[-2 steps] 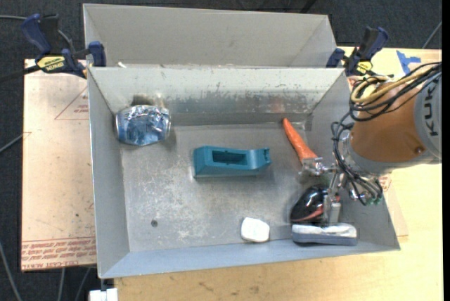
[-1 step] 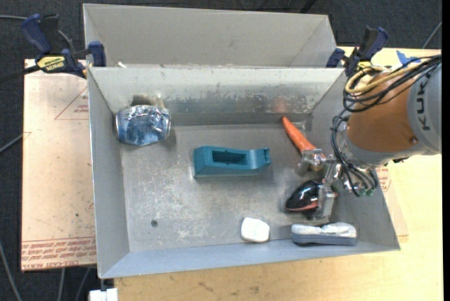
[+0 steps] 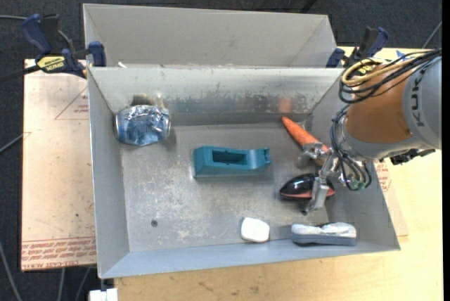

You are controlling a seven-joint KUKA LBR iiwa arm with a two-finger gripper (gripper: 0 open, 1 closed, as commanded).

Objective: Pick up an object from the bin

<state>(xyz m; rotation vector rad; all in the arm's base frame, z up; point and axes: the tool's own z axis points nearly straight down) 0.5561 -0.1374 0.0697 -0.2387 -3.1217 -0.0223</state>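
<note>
step in hand: approach to a grasp. the pincer (image 3: 320, 188) sits low in the grey metal bin (image 3: 169, 202), to the right of the teal plastic tape dispenser (image 3: 230, 161). it is just beside a glossy black oval object with a red patch (image 3: 295, 187). whether the pincer is released or clenched cannot be told, and the black oval is not seen enclosed by it. an orange tapered object (image 3: 298, 131) lies up and right of the dispenser. a white rounded lump (image 3: 255, 229) and a grey-white elongate object (image 3: 323, 233) lie below and right of it. judged next move: centre the pincer on the black oval, clench, then lift straight up.
</note>
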